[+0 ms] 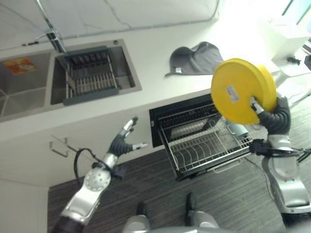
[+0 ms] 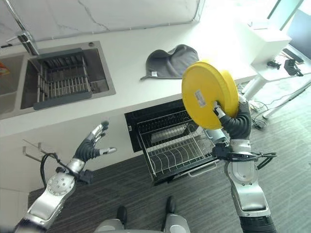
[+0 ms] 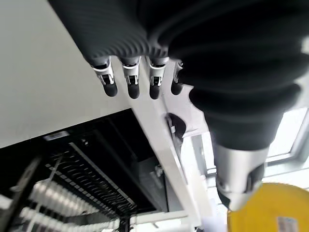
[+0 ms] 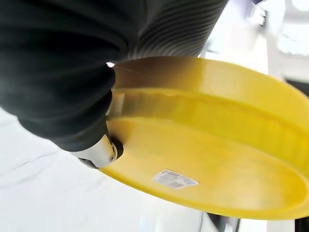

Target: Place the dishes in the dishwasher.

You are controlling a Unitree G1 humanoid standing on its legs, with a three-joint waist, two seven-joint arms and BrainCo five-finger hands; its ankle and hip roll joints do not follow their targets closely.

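Observation:
A yellow plate (image 1: 242, 90) with a white sticker on its underside is held up on edge above the open dishwasher (image 1: 199, 136). My right hand (image 1: 273, 116) is shut on its lower right rim, thumb on the underside. The plate (image 4: 217, 159) shows close up in the right wrist view. The pulled-out wire rack (image 2: 177, 150) below the plate holds a grey-blue mug at its right. My left hand (image 2: 90, 145) is open in front of the cabinet, left of the dishwasher, fingers spread and empty.
A grey cloth (image 1: 197, 58) lies on the white counter (image 1: 155, 73) behind the dishwasher. A steel sink (image 1: 29, 85) with a drying rack (image 1: 90, 77) sits at the left. Metal pull handles hang on the cabinet front.

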